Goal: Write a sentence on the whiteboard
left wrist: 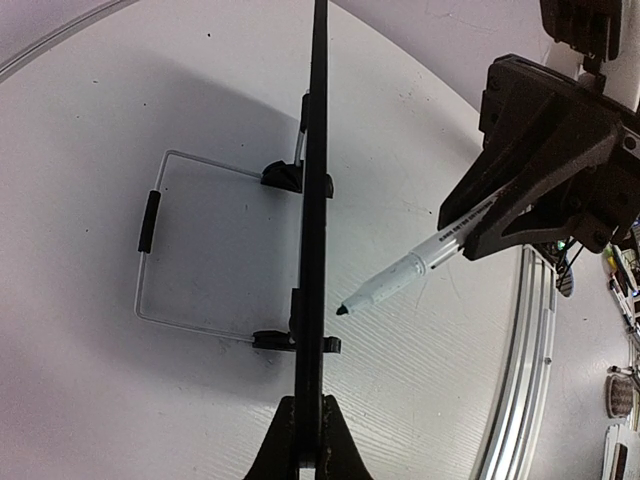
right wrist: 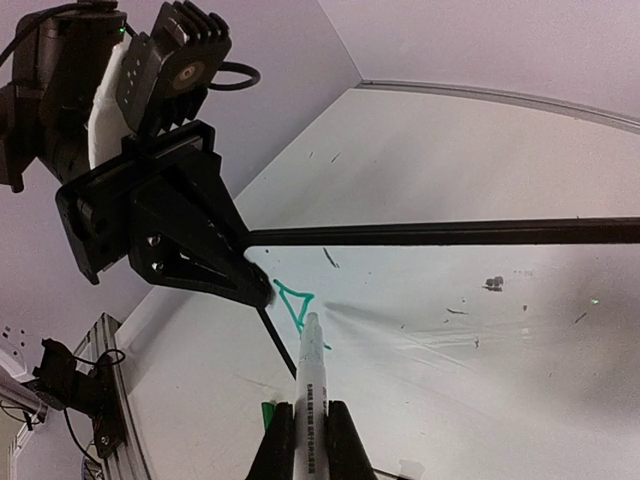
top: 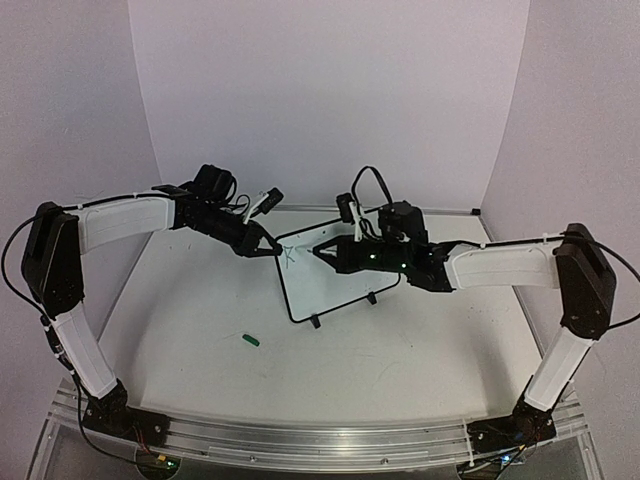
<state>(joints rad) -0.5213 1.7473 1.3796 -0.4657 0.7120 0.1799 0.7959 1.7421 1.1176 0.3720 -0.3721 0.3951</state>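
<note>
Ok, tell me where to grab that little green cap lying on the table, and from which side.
I'd grip the green cap across its narrow middle, coming straight down from above. It lies flat on its side on the table, apart from the whiteboard, so only its top and long sides are free.

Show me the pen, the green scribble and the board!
pen (left wrist: 430,252): left wrist view, on its white barrel.
green scribble (right wrist: 294,304): right wrist view, on the middle of the mark.
board (top: 332,286): top view, on its bare white face.
</note>
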